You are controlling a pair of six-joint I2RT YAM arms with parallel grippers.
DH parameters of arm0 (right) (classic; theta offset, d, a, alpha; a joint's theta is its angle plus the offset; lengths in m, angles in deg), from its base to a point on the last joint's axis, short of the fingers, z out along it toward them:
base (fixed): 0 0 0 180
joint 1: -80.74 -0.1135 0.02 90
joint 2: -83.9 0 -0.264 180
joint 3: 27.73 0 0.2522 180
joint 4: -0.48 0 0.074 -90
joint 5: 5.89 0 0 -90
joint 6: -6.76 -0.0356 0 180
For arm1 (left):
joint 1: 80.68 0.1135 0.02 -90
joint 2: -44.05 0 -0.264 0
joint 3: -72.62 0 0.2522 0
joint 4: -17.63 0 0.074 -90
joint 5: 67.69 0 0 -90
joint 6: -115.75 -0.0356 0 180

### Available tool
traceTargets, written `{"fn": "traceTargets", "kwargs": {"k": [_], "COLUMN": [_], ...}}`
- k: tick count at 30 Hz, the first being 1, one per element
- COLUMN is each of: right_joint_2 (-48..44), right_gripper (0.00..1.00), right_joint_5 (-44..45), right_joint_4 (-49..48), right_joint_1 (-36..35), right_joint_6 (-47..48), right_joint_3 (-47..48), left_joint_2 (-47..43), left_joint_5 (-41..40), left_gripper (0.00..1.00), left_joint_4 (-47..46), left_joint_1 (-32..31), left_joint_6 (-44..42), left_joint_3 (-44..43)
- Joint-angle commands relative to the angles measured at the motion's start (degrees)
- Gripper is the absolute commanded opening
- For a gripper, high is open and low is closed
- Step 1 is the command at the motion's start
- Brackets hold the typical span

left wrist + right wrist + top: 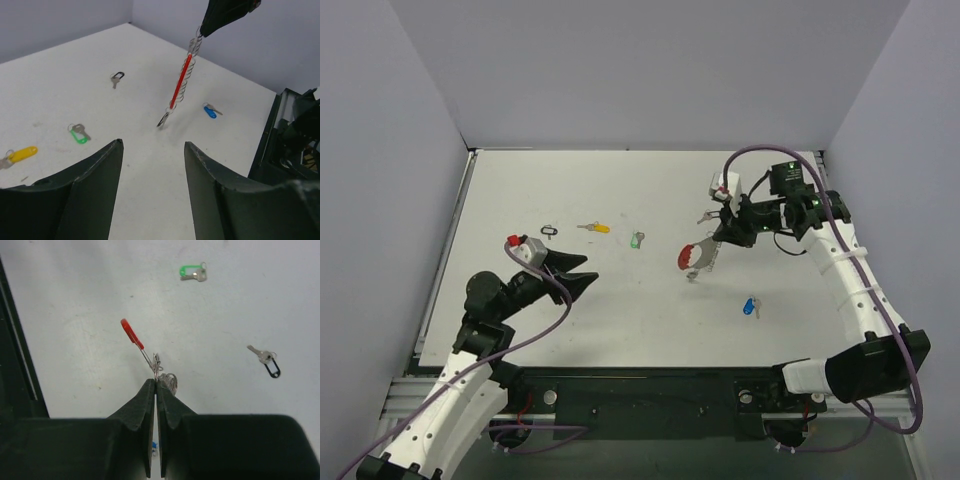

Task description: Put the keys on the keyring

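Right wrist view: right gripper (pixel 156 382), black tapered fingers pressed together, pinches the silver beaded wire of the keyring (pixel 132 333), whose flat red plastic tag juts away. The ring's coil is partly hidden behind the fingertips.

Left wrist view alone shows it edge-on, hanging tilted over the matte white table (pixel 60 65), a small silver key (pixel 163 120) at its low end; contact with the table unclear.

Left gripper (pixel 152 145) gapes, holding nothing.

Loose on the table, well apart: green-tagged key (pixel 78 134), black-tagged key (pixel 117 77), blue-tagged key (pixel 210 111), yellow-tagged key (pixel 20 154), cut by the frame edge.
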Motion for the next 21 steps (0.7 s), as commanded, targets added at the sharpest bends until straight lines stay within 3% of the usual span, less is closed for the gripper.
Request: {"fn": "traceTargets", "kwargs": {"k": [1,4,9,12,21], "right_joint_2": [-2.04,-2.21,-1.95,-1.87,0.24], "right_gripper": [0.0,0.0,0.0,0.0,0.0], "right_joint_5": [-7.63,-9.93,-11.51,-9.59,-10.02], "right_joint_4": [1.97,1.71,1.89,2.67,9.36], "right_joint_1": [-5.51,-9.28,-13.77,-16.05,-18.34], "right_joint_6": [-3.68,-3.25,-0.97,1.14,12.57], "right_joint_3": [-3.0,-5.45,-8.62,-10.38,-11.17], "left_joint_2": [-0.56,0.58,5.31,9.97,27.46], "left_joint_5": [6.64,1.22,-12.84,-16.3,-18.41], "left_gripper": [0.61,0.58,0.58,0.59,0.54], "left_joint_4": [-26.23,-24.5,-19.57,-21.84,-33.79], "left_joint_1": [-2.55,-7.91,-25.11,-31.03,-35.96], "left_joint_6": [8.5,6.24,-4.22,-7.4,-6.79], "left_joint_3": [4.47,3.51,1.75,1.14,-1.58]}}
